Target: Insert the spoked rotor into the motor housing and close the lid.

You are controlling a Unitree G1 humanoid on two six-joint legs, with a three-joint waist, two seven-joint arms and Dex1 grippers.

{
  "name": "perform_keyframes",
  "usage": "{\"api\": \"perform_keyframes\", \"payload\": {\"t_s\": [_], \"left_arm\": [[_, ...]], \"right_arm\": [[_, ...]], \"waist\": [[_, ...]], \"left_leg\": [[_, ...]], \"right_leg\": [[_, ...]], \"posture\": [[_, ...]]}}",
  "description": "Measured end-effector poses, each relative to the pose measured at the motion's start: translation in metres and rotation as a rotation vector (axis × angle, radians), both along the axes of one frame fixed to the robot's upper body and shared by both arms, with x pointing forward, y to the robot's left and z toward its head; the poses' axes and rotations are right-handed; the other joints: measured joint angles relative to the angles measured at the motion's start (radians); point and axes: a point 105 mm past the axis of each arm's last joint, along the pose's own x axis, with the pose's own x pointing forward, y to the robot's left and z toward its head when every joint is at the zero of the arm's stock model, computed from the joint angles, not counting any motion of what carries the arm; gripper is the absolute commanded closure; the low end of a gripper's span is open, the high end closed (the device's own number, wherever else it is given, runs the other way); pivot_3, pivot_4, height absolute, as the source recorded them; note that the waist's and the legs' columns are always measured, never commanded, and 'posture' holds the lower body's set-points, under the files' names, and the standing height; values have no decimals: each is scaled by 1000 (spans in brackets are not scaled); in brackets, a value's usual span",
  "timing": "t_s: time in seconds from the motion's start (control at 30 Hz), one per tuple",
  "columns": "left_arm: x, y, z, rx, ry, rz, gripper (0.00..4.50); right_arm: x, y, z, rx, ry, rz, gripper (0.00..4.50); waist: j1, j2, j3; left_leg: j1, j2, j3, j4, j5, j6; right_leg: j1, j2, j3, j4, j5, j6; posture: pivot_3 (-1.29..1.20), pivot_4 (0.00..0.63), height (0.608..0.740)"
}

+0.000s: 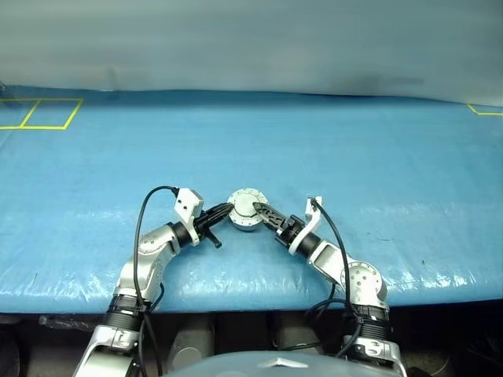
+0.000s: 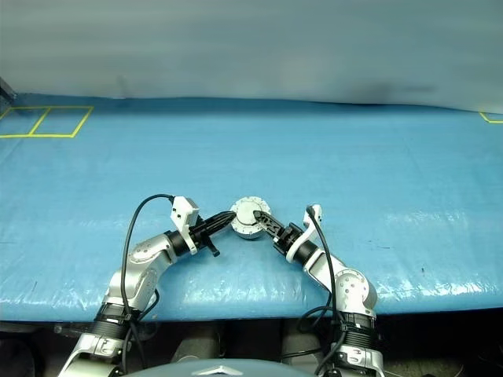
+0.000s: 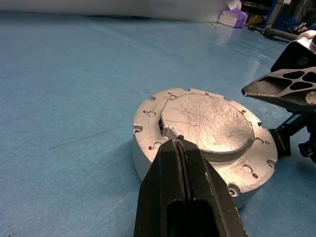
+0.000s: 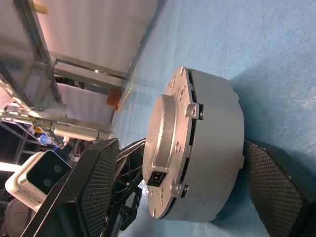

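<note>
The lid (image 3: pixel 207 118) was steadied on the motor housing (image 4: pixel 217 148) by the closed, empty left gripper (image 3: pixel 180 143); the right gripper (image 4: pixel 187 187) was spread wide astride it, gripping nothing

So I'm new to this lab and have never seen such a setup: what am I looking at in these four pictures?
This is a two-armed humanoid robot. The two wide pictures come from cameras in its head, looking down over its arms at a table covered in blue sheeting. The two close-up pictures come from a camera on each wrist, looking along that arm's claw.

On the sheet sits a round grey motor housing with its lid on top.

The left claw has its black fingers pressed shut, with the tips at the lid's edge. The right claw stands open, one finger on either side of the housing, not gripping it. Neither claw holds anything.
</note>
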Motion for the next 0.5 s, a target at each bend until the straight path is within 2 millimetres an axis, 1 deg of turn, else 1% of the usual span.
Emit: {"api": "perform_keyframes", "payload": {"t_s": [0.1,0.13,0.23,0.33,0.5], "left_arm": [[0,-1,0,11,-4,-3,4500],[0,-1,-1,13,-4,-3,4500],[-1,0,-1,18,-11,-2,4500],[-1,0,-1,21,-14,1,4500],[-1,1,-2,25,-11,5,4500]], "right_arm": [[1,-2,-1,36,25,-24,1011],[1,-3,-3,42,35,-31,1011],[1,-3,-5,47,54,-34,1757],[0,-3,-5,51,61,-32,2602],[1,-3,-5,56,60,-32,2655]], "waist": [[1,0,0],[1,0,0],[2,0,0],[1,1,0],[0,1,-1]], "left_leg": [[0,0,0,0,0,0],[0,0,0,0,0,0],[-1,0,0,0,0,0],[-1,0,0,0,0,0],[0,0,0,0,0,0]], "right_leg": [[0,0,0,0,0,0],[0,0,0,0,0,0],[0,0,0,0,0,0],[1,0,0,0,0,0],[1,0,0,0,0,0]], "posture": [[0,150,740],[0,150,740],[0,150,740],[0,150,740],[0,150,740]]}}
